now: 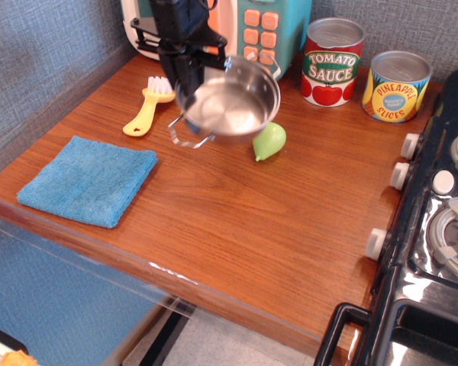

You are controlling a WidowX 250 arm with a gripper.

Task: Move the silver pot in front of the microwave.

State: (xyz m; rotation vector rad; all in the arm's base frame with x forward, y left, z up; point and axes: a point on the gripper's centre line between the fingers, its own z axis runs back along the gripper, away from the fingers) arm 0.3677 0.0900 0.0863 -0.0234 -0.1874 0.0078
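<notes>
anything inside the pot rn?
The pot looks empty: bare shiny base. The pincer grips its left rim, hiding a sliver inside there. The pot's edge overlaps the top of the green pear.

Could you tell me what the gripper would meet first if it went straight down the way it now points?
The gripper, pointing down and clamped on the silver pot's rim, would probably bring the pot onto bare tabletop; the green pear sits close, depth unclear.

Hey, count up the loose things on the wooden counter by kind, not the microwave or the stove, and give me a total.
Tin cans: 2, tomato sauce can and pineapple slices can
Pots: 1, silver pot, held by the hand
Cloths: 1, blue cloth
Brushes: 1, yellow brush
Toy fruit: 1, green pear
Total: 6
</notes>
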